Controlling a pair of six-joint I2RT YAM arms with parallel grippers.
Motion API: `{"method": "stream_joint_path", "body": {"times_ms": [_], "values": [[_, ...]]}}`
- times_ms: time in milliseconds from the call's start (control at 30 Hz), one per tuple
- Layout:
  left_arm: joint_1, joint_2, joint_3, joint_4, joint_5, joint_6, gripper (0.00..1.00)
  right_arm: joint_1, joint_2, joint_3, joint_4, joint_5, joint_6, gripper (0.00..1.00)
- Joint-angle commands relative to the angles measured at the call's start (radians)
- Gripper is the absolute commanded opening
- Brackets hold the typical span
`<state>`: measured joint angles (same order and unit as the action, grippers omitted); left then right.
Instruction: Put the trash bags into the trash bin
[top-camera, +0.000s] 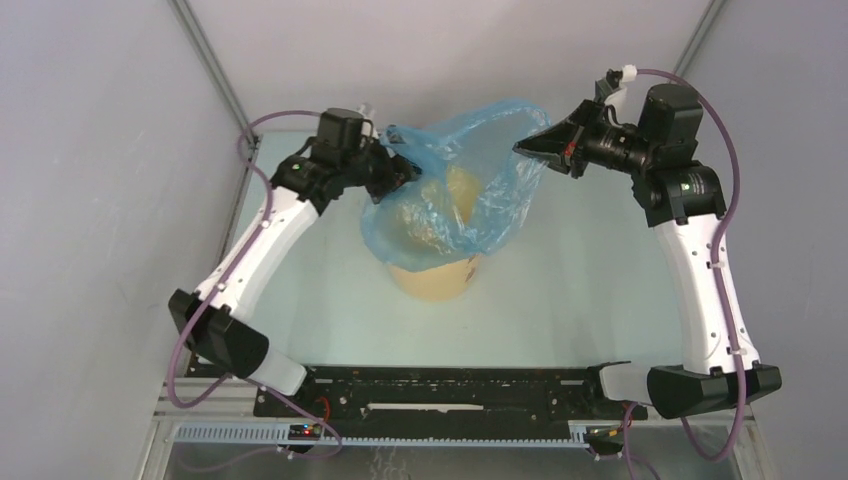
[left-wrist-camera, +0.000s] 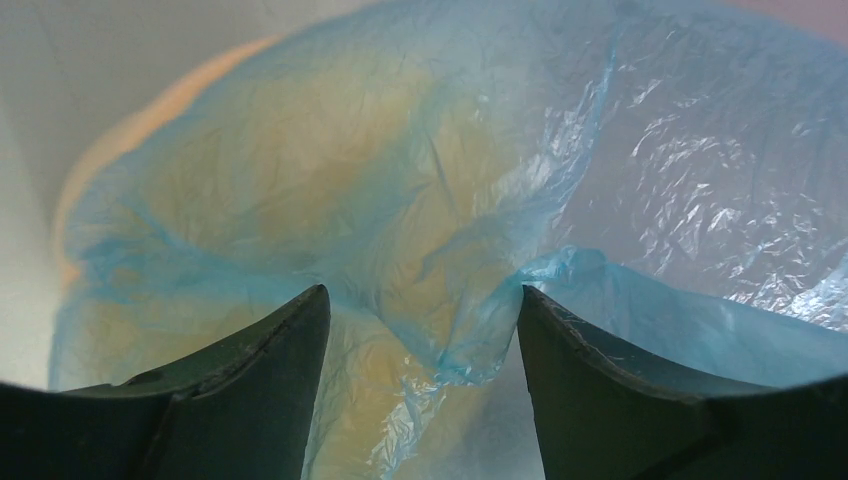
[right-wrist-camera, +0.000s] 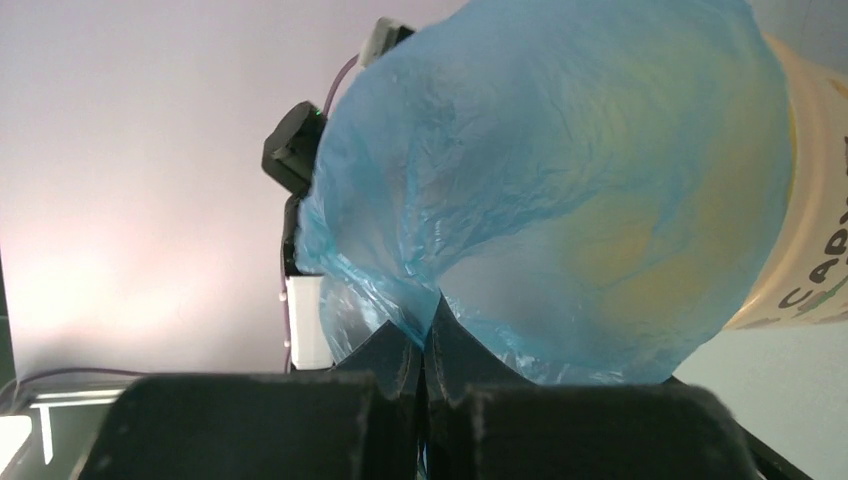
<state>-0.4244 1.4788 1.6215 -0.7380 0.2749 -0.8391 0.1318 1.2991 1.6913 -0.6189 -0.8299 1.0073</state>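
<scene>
The right fingers (right-wrist-camera: 392, 352) are clenched on a pinch of the thin, translucent light-blue plastic bag (top-camera: 492, 190), holding that edge up to the right of the bin. The left fingers (left-wrist-camera: 268, 352) stand apart, released. A crumpled fold of the bag's edge lies in the gap between them, touching one tip but not pinched.

Between the two arms the bag billows over the pale yellow-tan round plastic bucket (top-camera: 436, 282), which stands upright on the pale surface (top-camera: 590, 300). The film covers the bucket's mouth and upper wall. Some of it seems to sag inside, but I cannot tell how much.

The step in hand looks like getting a second hold on the bag's left edge. The next move would need the left fingers to clamp that fold. Both arms would then need to bring the film down into the mouth, gently enough that the light bucket does not tip.
</scene>
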Motion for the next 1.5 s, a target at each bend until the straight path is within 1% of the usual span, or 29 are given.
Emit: {"method": "stream_joint_path", "body": {"times_ms": [0, 67, 133, 267, 400, 500, 567, 633, 767, 867, 933, 1033, 1200, 1267, 1333, 1467], "values": [[-0.037, 0.053, 0.015, 0.045, 0.011, 0.002, 0.72, 0.057, -0.009, -0.003, -0.005, 0.055, -0.053, 0.0], [-0.039, 0.058, -0.001, 0.044, 0.007, 0.008, 0.71, 0.096, 0.0, -0.016, 0.006, 0.09, -0.084, 0.0], [-0.043, 0.053, -0.032, 0.045, -0.034, 0.03, 0.71, 0.137, 0.016, -0.038, 0.005, 0.122, -0.125, 0.0], [-0.037, 0.046, -0.1, 0.06, -0.066, 0.06, 0.71, 0.173, 0.059, -0.08, -0.025, 0.15, -0.185, 0.0], [-0.024, 0.061, -0.061, 0.019, -0.095, 0.11, 0.71, 0.186, 0.099, -0.083, -0.05, 0.151, -0.222, 0.0], [-0.032, 0.074, -0.024, -0.049, -0.188, 0.15, 0.69, 0.196, 0.124, -0.067, -0.046, 0.15, -0.23, 0.0], [-0.052, 0.06, -0.05, -0.028, -0.264, 0.186, 0.67, 0.222, 0.151, -0.057, -0.046, 0.173, -0.254, 0.0], [-0.063, 0.067, -0.074, 0.02, -0.271, 0.197, 0.66, 0.261, 0.177, -0.062, -0.049, 0.231, -0.284, 0.0], [-0.087, 0.135, -0.016, -0.003, -0.285, 0.219, 0.65, 0.324, 0.231, -0.071, -0.014, 0.263, -0.287, 0.0], [-0.089, 0.103, 0.015, -0.027, -0.288, 0.246, 0.69, 0.342, 0.259, -0.026, -0.034, 0.27, -0.294, 0.0], [-0.089, 0.046, 0.03, -0.021, -0.231, 0.259, 0.76, 0.337, 0.25, 0.0, -0.056, 0.282, -0.305, 0.0], [-0.087, -0.022, 0.054, -0.015, -0.139, 0.259, 0.86, 0.302, 0.217, -0.007, -0.072, 0.28, -0.31, 0.0], [-0.07, -0.092, 0.088, -0.043, -0.103, 0.262, 0.93, 0.264, 0.175, -0.008, -0.103, 0.306, -0.341, 0.0], [-0.055, -0.113, 0.116, -0.067, -0.111, 0.285, 0.97, 0.262, 0.171, 0.004, -0.113, 0.319, -0.352, 0.0], [-0.036, -0.13, 0.144, -0.102, -0.133, 0.312, 0.98, 0.272, 0.173, 0.015, -0.119, 0.332, -0.361, 0.0], [0.018, -0.194, 0.12, -0.158, -0.257, 0.323, 0.97, 0.327, 0.21, 0.062, -0.131, 0.377, -0.385, 0.0]]}}
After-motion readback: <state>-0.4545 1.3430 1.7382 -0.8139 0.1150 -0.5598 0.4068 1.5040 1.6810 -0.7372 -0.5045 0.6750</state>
